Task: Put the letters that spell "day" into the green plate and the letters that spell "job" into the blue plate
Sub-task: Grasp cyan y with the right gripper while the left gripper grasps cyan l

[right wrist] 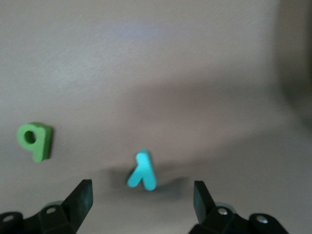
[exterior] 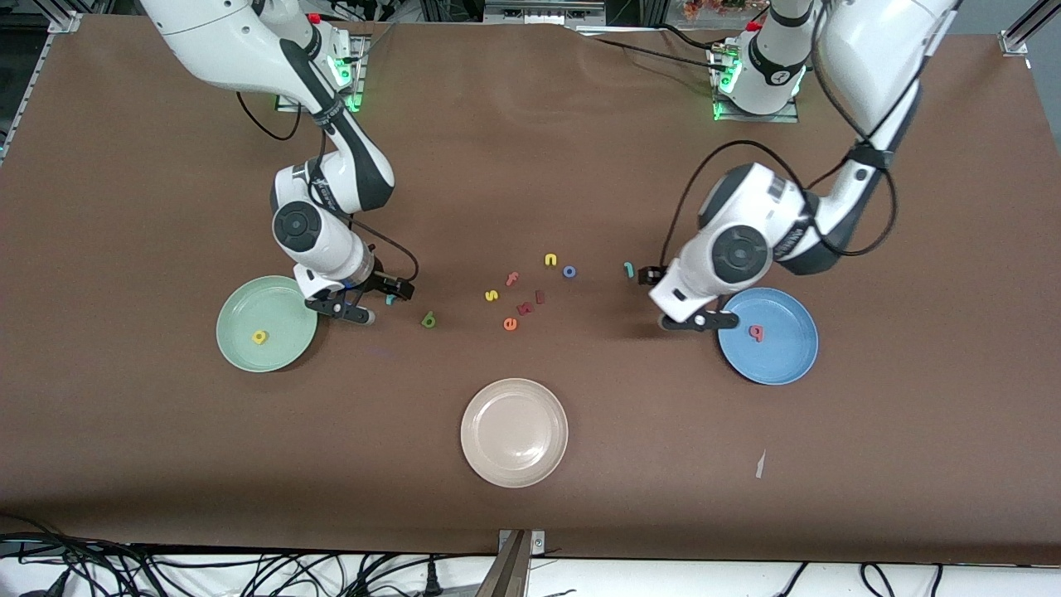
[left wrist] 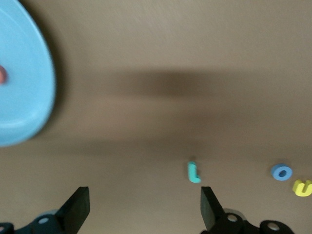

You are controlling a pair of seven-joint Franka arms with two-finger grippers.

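At the right arm's end of the table the green plate (exterior: pixel 266 324) is sitting with the yellow a (exterior: pixel 259 337) in it, and the right gripper (exterior: pixel 365 303) is hanging just beside it, fingers spread wide and empty over the teal y (right wrist: pixel 142 170). The olive d (exterior: pixel 428 319) is lying nearby on the table. Toward the left arm's end, the teal j (left wrist: pixel 193 172) is lying with its long axis running toward the left gripper (left wrist: pixel 144 207), which is gaping open by the blue plate (exterior: pixel 779 356), where the pink b (exterior: pixel 756 332) is resting.
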